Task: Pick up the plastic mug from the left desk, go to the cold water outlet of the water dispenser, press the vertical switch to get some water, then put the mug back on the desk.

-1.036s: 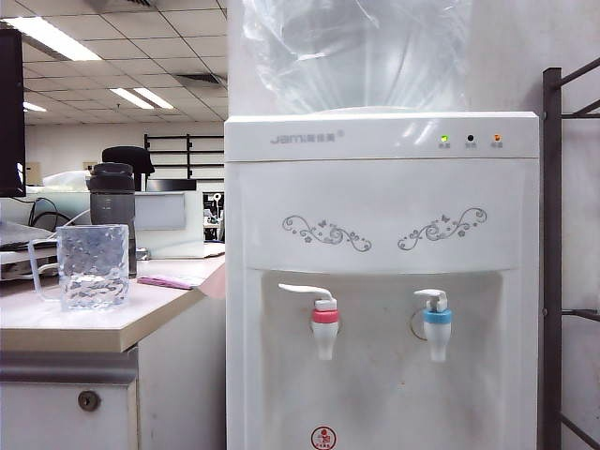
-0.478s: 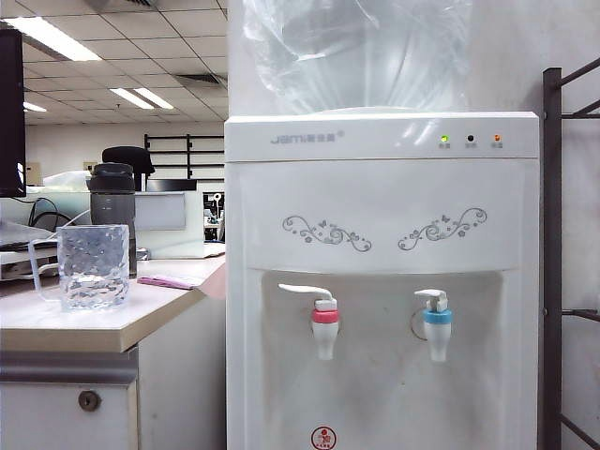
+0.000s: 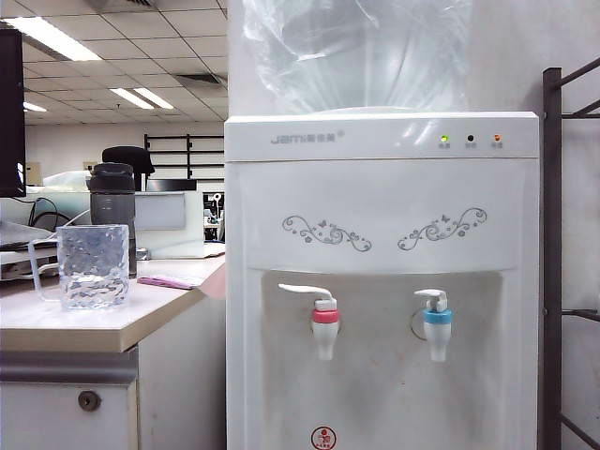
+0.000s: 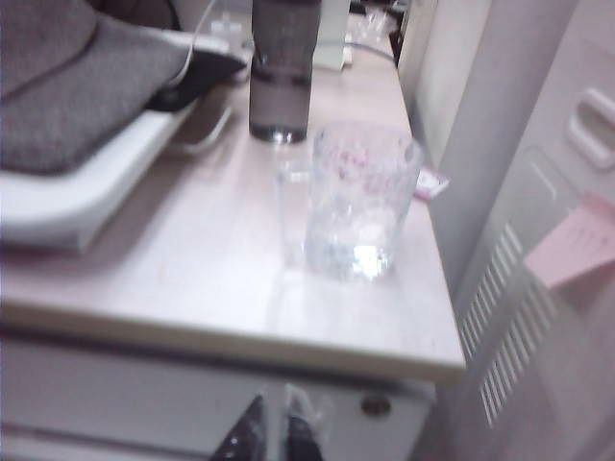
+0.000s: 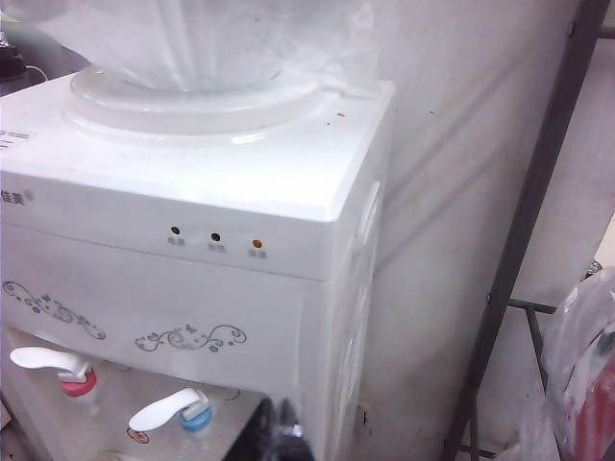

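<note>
Plastic mug [image 3: 92, 266] upright, handle leftward

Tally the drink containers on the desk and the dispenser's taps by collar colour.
Clear mug: 1
Grey bottle: 1
Red-collar tap: 1
Blue-collar tap: 1
Total: 4

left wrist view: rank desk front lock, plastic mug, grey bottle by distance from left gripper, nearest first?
From the left gripper, fingers nearly together:
1. Lock, on the desk's cabinet front, just beside the fingers.
2. Plastic mug, mid-desk near the edge.
3. Grey bottle, behind the mug, farthest back.
</note>
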Action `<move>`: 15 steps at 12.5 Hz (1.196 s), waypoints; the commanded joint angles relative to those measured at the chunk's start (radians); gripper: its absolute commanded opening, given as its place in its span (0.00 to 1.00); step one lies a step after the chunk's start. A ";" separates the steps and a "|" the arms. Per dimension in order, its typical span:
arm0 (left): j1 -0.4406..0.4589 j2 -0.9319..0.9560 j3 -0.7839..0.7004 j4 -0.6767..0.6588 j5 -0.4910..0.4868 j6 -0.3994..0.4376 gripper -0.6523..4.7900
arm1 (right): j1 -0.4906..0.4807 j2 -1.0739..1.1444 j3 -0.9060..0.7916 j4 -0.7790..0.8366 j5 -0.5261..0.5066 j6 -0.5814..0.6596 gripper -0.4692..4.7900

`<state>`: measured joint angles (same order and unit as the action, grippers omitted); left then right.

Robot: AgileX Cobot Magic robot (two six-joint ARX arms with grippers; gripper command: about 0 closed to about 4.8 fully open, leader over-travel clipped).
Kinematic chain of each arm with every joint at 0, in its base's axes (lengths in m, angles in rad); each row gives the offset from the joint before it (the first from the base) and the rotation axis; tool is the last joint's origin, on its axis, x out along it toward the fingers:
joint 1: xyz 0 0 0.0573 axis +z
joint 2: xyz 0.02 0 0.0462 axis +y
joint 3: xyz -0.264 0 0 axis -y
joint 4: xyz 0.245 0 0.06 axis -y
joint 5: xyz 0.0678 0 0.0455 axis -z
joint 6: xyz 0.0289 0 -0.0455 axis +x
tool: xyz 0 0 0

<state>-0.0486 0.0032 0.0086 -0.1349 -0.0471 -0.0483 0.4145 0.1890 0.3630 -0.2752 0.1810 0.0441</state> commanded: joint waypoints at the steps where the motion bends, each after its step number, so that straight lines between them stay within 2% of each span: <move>1: -0.001 -0.001 0.000 0.107 0.003 0.078 0.17 | 0.000 -0.002 0.000 0.016 0.001 0.000 0.09; 3: -0.001 -0.001 0.000 0.083 0.003 0.126 0.17 | 0.000 -0.002 0.000 0.016 0.001 0.000 0.09; 8: -0.001 -0.001 0.000 0.083 0.003 0.126 0.17 | 0.000 -0.002 0.000 0.012 0.010 -0.005 0.09; 10: -0.001 -0.001 0.000 0.083 0.003 0.126 0.17 | -0.015 -0.006 -0.002 -0.084 0.270 -0.042 0.09; 11: -0.001 -0.001 0.000 0.083 0.003 0.126 0.17 | -0.121 -0.014 -0.022 -0.057 0.266 -0.042 0.09; 13: -0.001 -0.001 -0.001 0.083 0.003 0.126 0.17 | -0.194 -0.051 -0.079 0.042 0.259 -0.042 0.09; 14: -0.001 -0.001 0.000 0.083 0.003 0.126 0.17 | -0.293 -0.192 -0.198 0.143 0.117 -0.044 0.09; 15: -0.001 -0.001 0.000 0.083 0.003 0.126 0.17 | -0.328 -0.188 -0.227 0.160 0.079 -0.044 0.09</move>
<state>-0.0486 0.0032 0.0086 -0.0647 -0.0479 0.0750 0.1055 0.0040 0.1474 -0.1459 0.3058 0.0017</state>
